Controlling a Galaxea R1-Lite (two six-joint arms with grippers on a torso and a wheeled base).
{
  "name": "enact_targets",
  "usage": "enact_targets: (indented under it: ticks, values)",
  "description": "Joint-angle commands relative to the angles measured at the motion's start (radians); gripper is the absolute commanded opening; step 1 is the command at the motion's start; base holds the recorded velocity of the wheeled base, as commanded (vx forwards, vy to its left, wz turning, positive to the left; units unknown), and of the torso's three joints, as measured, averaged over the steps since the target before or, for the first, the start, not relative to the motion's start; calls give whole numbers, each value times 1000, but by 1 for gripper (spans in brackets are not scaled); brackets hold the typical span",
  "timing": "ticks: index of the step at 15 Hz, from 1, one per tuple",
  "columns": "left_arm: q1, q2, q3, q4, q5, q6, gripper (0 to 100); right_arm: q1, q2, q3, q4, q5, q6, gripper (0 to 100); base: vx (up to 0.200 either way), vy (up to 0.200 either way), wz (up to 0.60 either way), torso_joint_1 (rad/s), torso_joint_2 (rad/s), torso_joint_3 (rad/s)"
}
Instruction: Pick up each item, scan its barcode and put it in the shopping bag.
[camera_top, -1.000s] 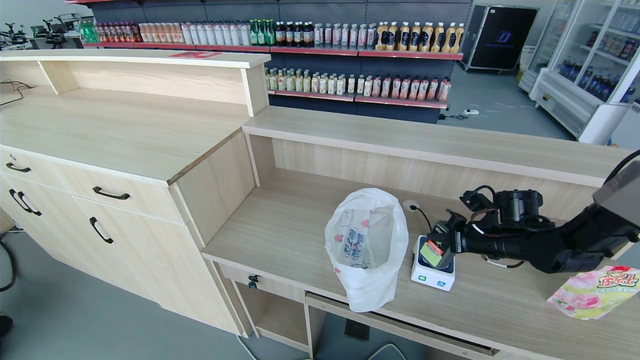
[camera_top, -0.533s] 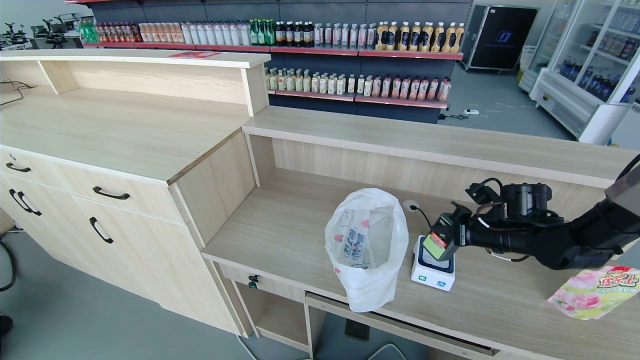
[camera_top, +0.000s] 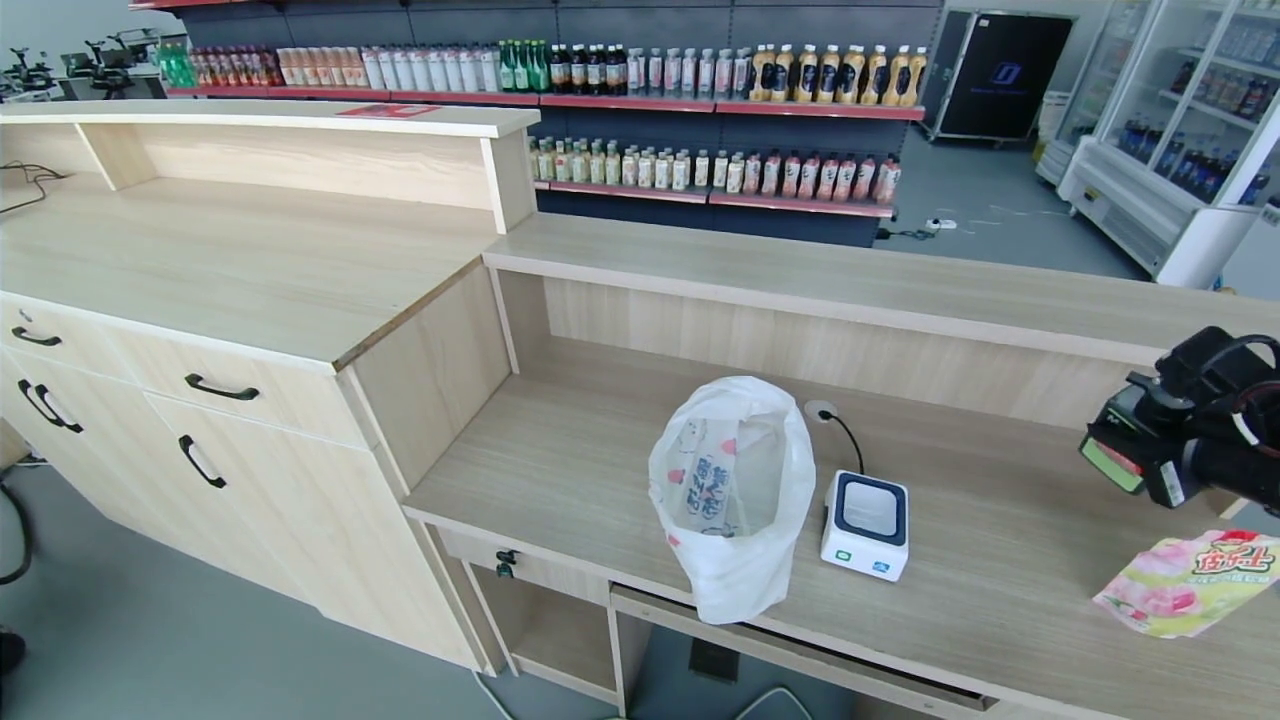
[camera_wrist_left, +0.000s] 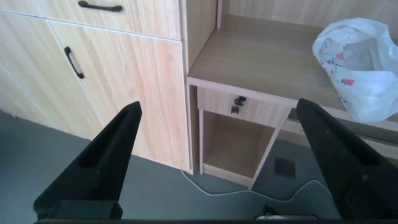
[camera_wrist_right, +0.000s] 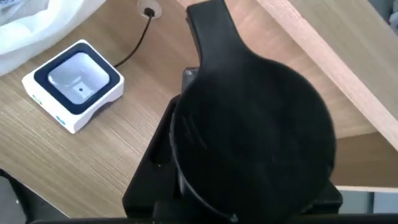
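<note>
Right gripper (camera_top: 1122, 462) at mid-right edge pinches a small tin (camera_top: 1108, 467), well apart from scanner (camera_top: 866, 523); central bag (camera_top: 745, 560) looks empty; pink pouch (camera_top: 1190, 583) lower right apparently left; left gripper (camera_wrist_left: 217, 104) spread.

A light wooden counter (camera_top: 560, 460) carries a white shopping bag (camera_top: 735, 500) standing at its near edge, a white barcode scanner (camera_top: 866, 525) just right of it, its cable (camera_top: 845, 432) running far, and a snack pouch (camera_top: 1190, 585) flat at far right
</note>
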Motion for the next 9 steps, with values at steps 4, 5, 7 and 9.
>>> enact_targets:
  ticks: [4,5,7,9]
  values:
    - [0,0,0,0,0,0,100,200,-46,-38,-170,-173,140,0,0,0,600,2,2,7]
    - [0,0,0,0,0,0,100,251,-14,-70,-172,-243,161,0,0,0,600,7,2,2]
    - [0,0,0,0,0,0,100,358,155,-154,-167,-310,275,0,0,0,0,0,0,0]
    - [0,0,0,0,0,0,100,378,277,-163,-173,-308,281,0,0,0,0,0,0,0]
